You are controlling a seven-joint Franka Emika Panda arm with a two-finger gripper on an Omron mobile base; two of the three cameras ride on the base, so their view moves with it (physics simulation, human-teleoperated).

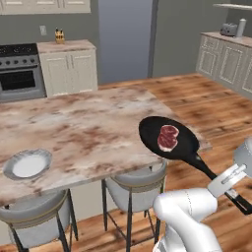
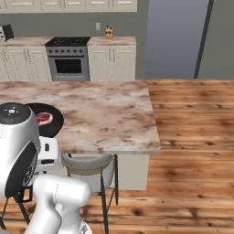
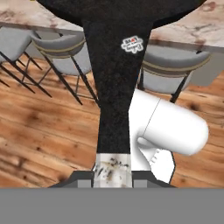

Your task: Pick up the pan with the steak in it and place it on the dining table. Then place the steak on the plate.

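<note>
We have the gripper [image 3: 113, 177] clamped tight on the end of the pan handle [image 3: 114, 87], jaws closed against its sides. The pan [image 1: 168, 138] hangs over the near right corner of the dining table [image 1: 83, 128], its handle reaching out past the table's edge toward us. The steak [image 1: 168, 138] lies flat in the middle of the pan. The plate [image 1: 27, 164] sits by the table's near left edge, well apart from the pan.

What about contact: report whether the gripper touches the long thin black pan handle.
Touching. In the hand view the gripper is shut on the long thin black pan handle, which runs between its fingertips.
</note>
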